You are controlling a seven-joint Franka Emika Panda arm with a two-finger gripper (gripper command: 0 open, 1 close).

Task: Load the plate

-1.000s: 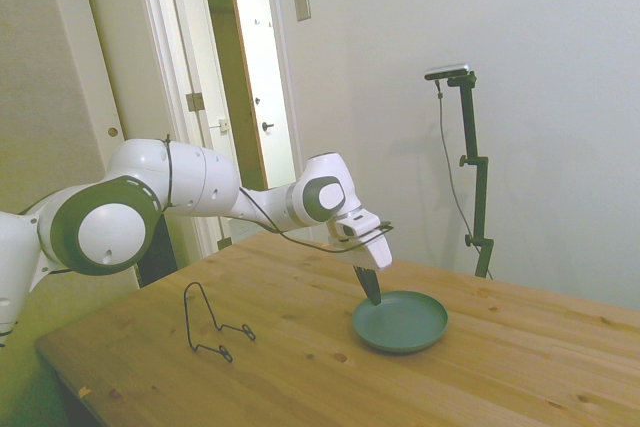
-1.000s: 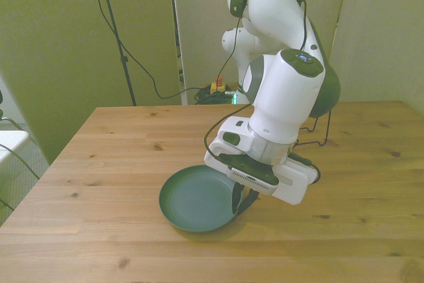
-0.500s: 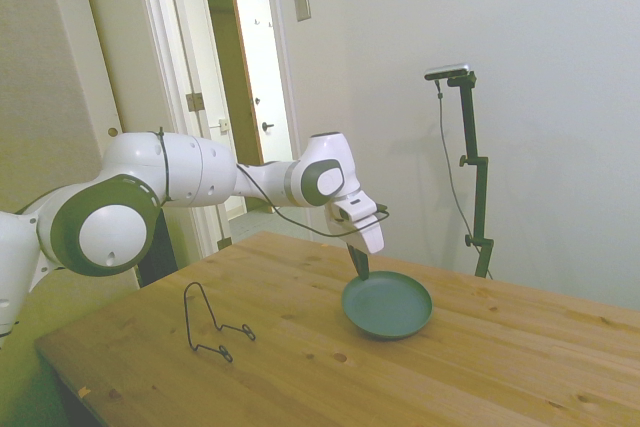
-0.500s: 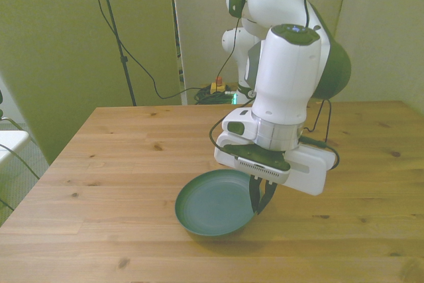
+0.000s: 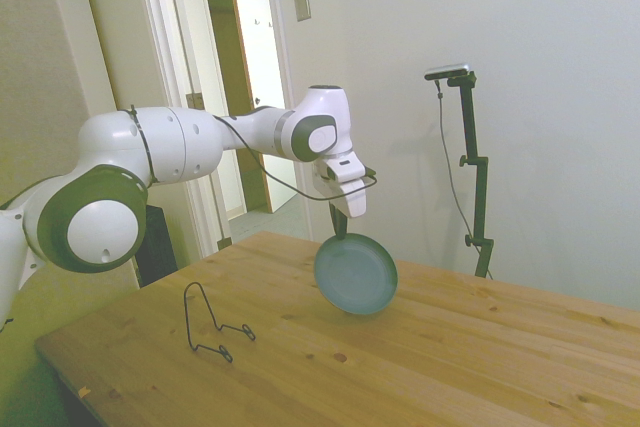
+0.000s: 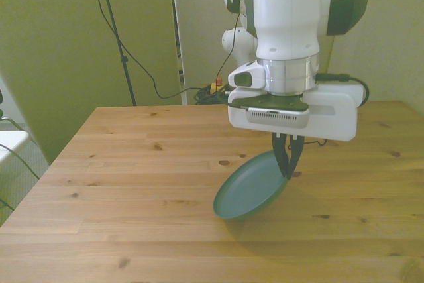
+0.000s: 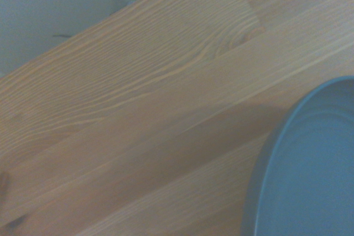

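one step appears done: my end effector (image 6: pixel 287 166) is pinched on the upper rim of the plate (image 6: pixel 252 187), which hangs steeply tilted, clear of the bench (image 6: pixel 132 164) in the side view. what remains, i judge, is carrying it to the wire stand (image 5: pixel 212 324) (well apart, nearer the bench's corner) and seating it there. my arm reaches out roughly level, wrist bent so the fingers point straight down.
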